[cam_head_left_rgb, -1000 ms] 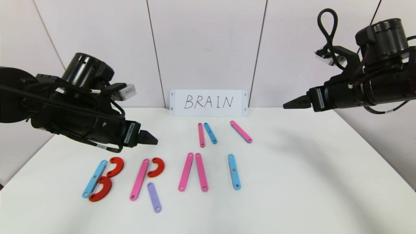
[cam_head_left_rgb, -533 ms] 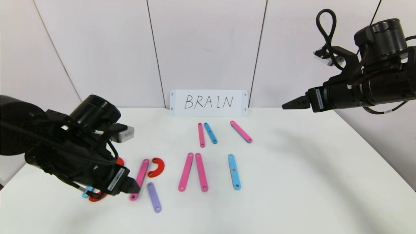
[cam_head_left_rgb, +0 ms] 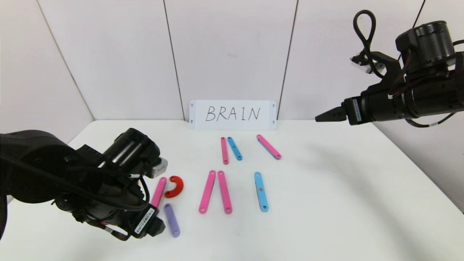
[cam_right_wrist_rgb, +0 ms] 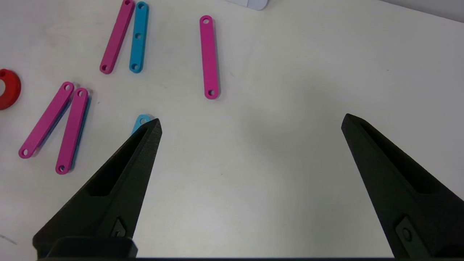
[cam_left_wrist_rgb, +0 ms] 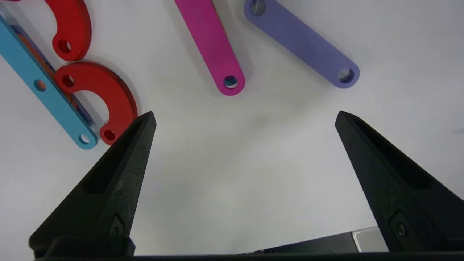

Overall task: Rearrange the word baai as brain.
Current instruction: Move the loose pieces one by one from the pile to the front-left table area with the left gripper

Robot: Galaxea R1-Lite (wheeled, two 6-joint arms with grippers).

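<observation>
Hovering low at the near left of the white bench (cam_head_left_rgb: 326,203), the released left hand (cam_left_wrist_rgb: 244,119) nears the flat purple plastic strip (cam_left_wrist_rgb: 302,43); the right hand (cam_right_wrist_rgb: 250,123) waits released, far right.

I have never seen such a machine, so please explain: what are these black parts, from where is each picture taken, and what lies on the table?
They are a robot's two arms. One picture comes from its head; the others from a camera on each wrist. The left gripper hangs low over the white table, open, holding nothing, near the purple strip and a pink strip. The right gripper is raised at the side, open and empty. On the table lie pink, blue and purple strips and red curves, forming letters. The white card reads BRAIN.
</observation>
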